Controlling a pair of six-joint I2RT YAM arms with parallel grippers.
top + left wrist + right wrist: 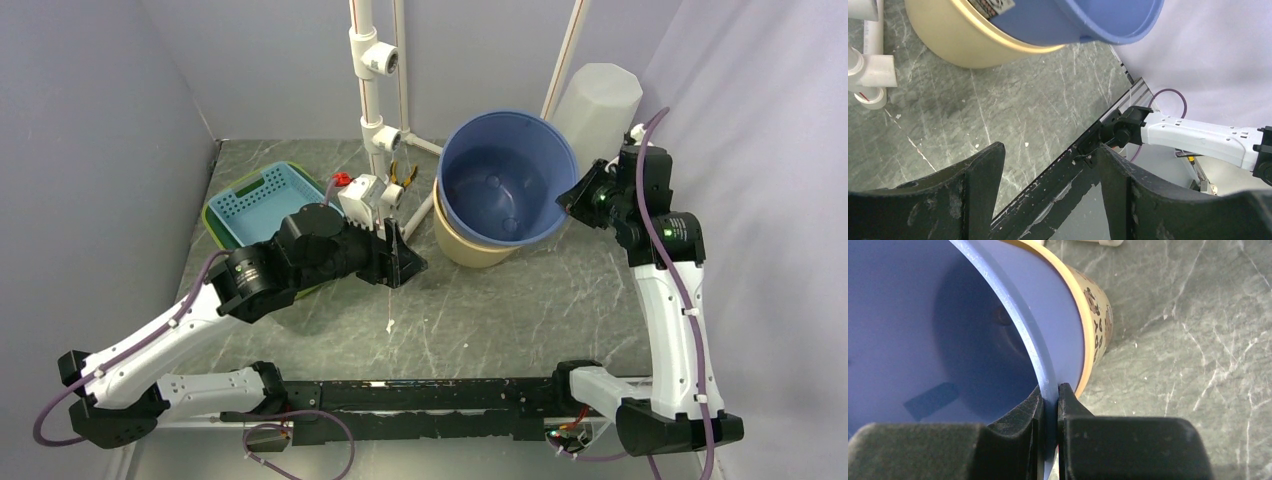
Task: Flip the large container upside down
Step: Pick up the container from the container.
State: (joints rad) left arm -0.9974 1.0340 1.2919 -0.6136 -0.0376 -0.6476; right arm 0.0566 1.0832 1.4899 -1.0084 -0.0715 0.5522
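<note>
The large blue container (505, 180) stands mouth up, tilted, nested in a tan patterned container (470, 245). My right gripper (575, 200) is shut on the blue container's right rim; in the right wrist view the gripper (1050, 395) pinches the rim (1013, 315), one finger inside and one outside. The tan container (1098, 315) shows behind it. My left gripper (405, 262) is open and empty, left of the containers, above the table. In the left wrist view the gripper (1048, 165) has its jaws wide apart, with the blue container (1088, 20) and the tan one (968, 40) ahead.
A blue basket in a green tray (255, 200) sits at the back left, behind my left arm. A white pipe frame (375, 90) with a clamp stands at the back centre. A white container (595, 105) stands at the back right. Grey walls close in the sides.
</note>
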